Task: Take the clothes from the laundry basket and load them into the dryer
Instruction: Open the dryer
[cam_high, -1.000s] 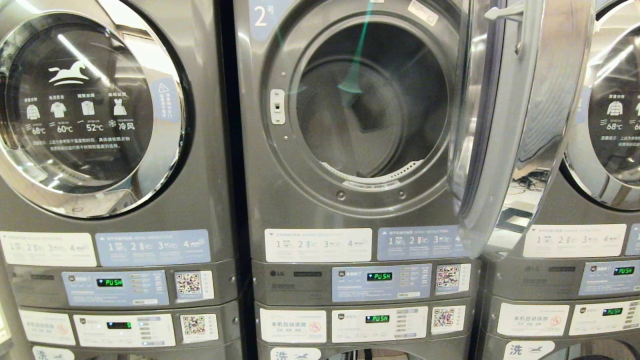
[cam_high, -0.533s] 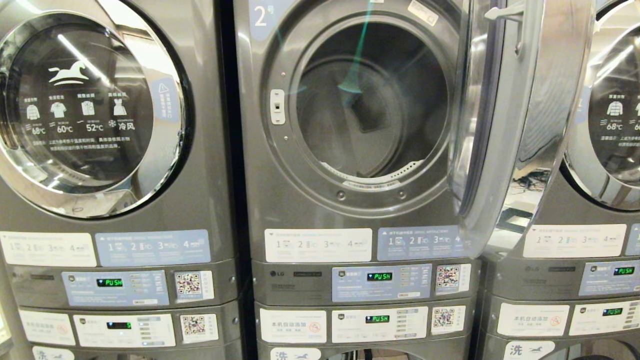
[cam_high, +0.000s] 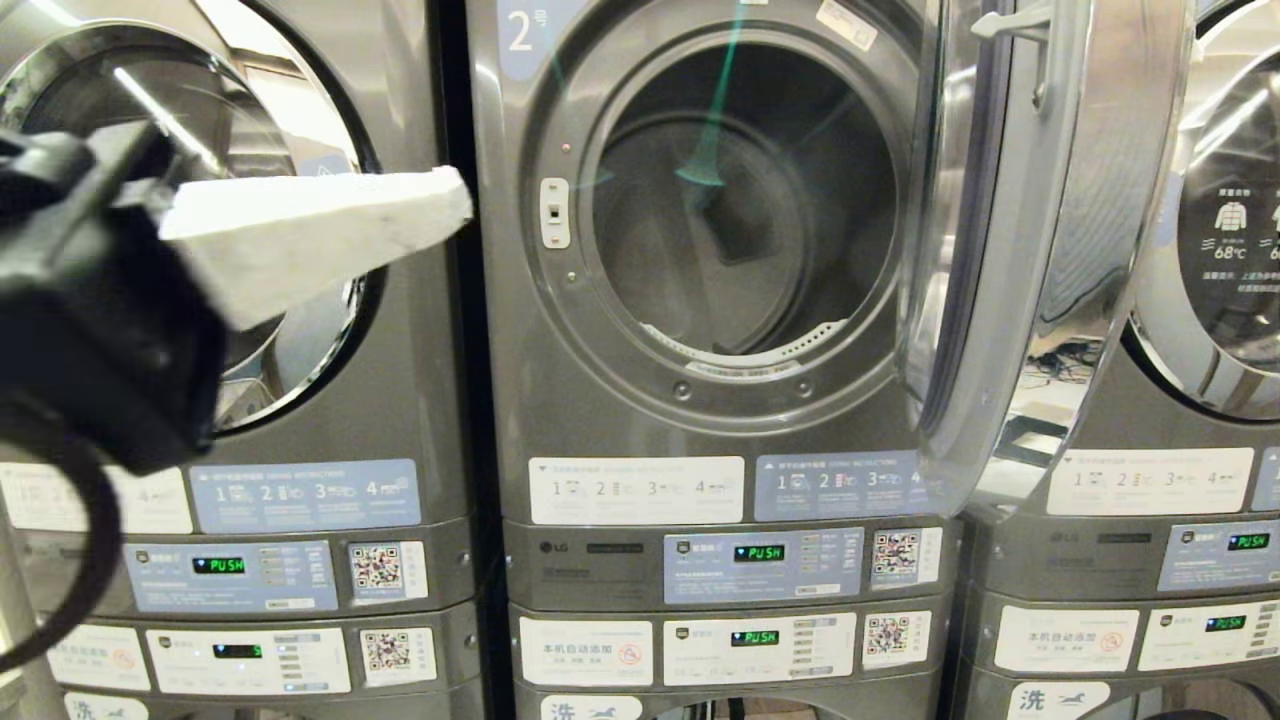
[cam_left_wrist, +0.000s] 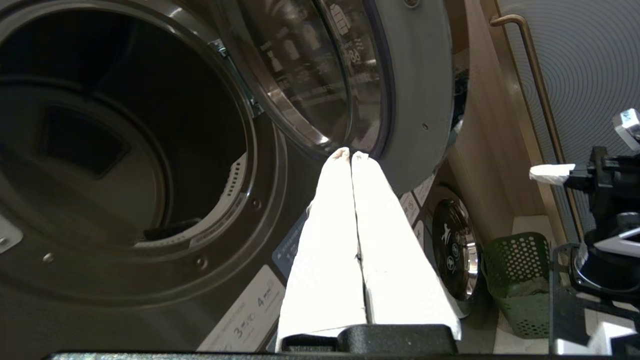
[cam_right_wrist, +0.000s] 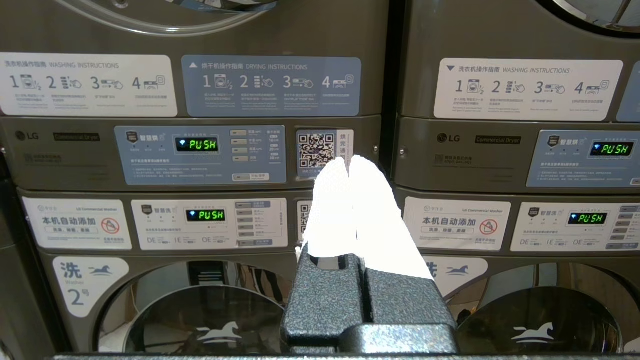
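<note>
The left gripper (cam_high: 440, 205) has swung up into the head view from the left since a second ago, when neither arm showed there; it now covers much of the neighbouring machine's door and its white fingers (cam_left_wrist: 350, 210) are pressed together with nothing between them. So no garment is in hand, and the drum looks bare, which suggests loading has not started. The dryer (cam_high: 560, 420) stands straight ahead with its door (cam_high: 1040, 250) swung wide to the right, leaving the round opening free. The laundry basket (cam_left_wrist: 517, 280) sits low on the floor off to the right, past the open door, with a dark garment (cam_left_wrist: 525, 287) inside; it is well apart from the left gripper. The right gripper (cam_right_wrist: 350, 172) hangs lower, facing the control panels, fingers closed and empty. The open door's edge juts out between the opening and the basket, so any reach across must clear it
</note>
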